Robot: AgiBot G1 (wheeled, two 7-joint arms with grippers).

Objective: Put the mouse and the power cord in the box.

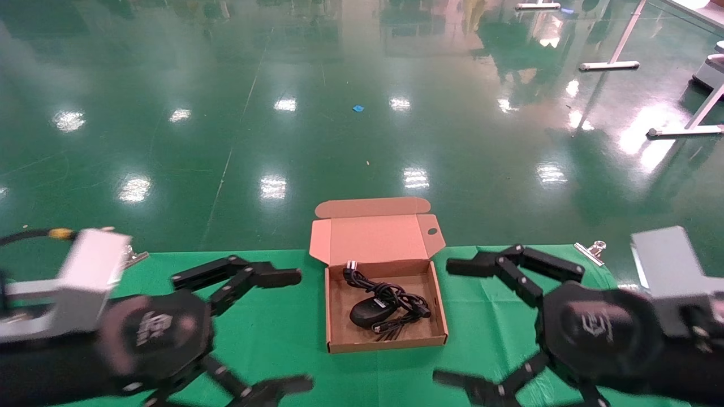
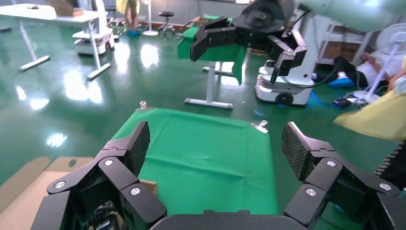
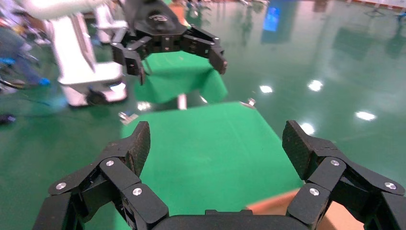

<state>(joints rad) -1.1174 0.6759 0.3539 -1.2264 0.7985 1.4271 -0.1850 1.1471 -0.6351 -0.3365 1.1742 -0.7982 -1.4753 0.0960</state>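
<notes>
Jaws of both grippers wide, empty.

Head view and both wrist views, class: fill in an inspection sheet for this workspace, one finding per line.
Surface: table under a green cloth, held by metal clips.
Job's things: mouse and power cord both lie inside the box, lid open.
Clutter: nothing seen.
Grippers: left gripper and right gripper flank the box, jaws spread wide, holding nothing.
Cables: mouse's thin cable lies in the box with the cord.
Surroundings: glossy green floor; white table legs beyond.
</notes>
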